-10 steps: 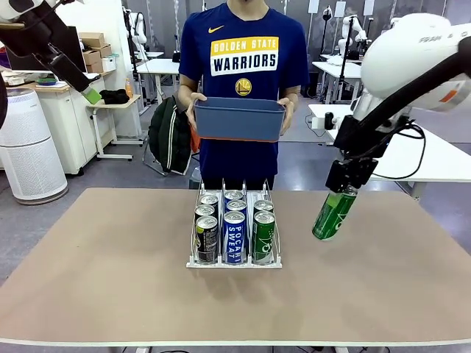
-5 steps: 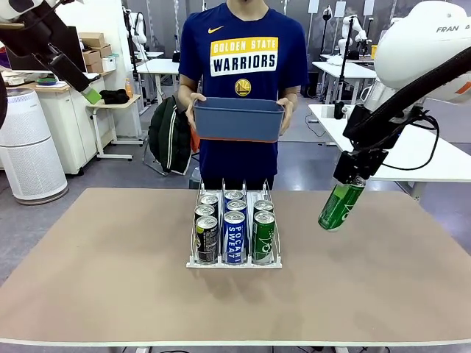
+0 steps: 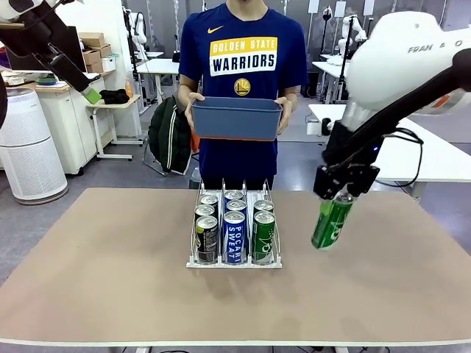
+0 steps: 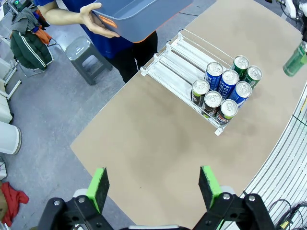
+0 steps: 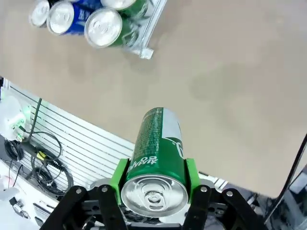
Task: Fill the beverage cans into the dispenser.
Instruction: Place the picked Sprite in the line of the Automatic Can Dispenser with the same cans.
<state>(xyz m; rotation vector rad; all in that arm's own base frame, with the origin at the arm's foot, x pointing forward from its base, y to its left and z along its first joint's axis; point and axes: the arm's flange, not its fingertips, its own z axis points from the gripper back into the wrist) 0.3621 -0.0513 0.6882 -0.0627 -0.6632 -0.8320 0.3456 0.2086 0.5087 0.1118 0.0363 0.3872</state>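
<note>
My right gripper is shut on a green can that hangs tilted above the table, to the right of the dispenser. In the right wrist view the green can sits between the green pads, silver top toward the camera. The white wire dispenser holds several cans at its near end: a dark can, a blue-and-white Pocari Sweat can and a green one in front. My left gripper is open, high above the table's left side, and its green fingertip shows at the upper left.
A person stands at the far side holding a blue-grey plastic bin at chest height. The dispenser's far end is bare wire. Bare table lies on both sides of the rack.
My right gripper with the green can has swung left and slightly down, closer to the dispenser, after rising a little. The left arm and the person have not moved.
</note>
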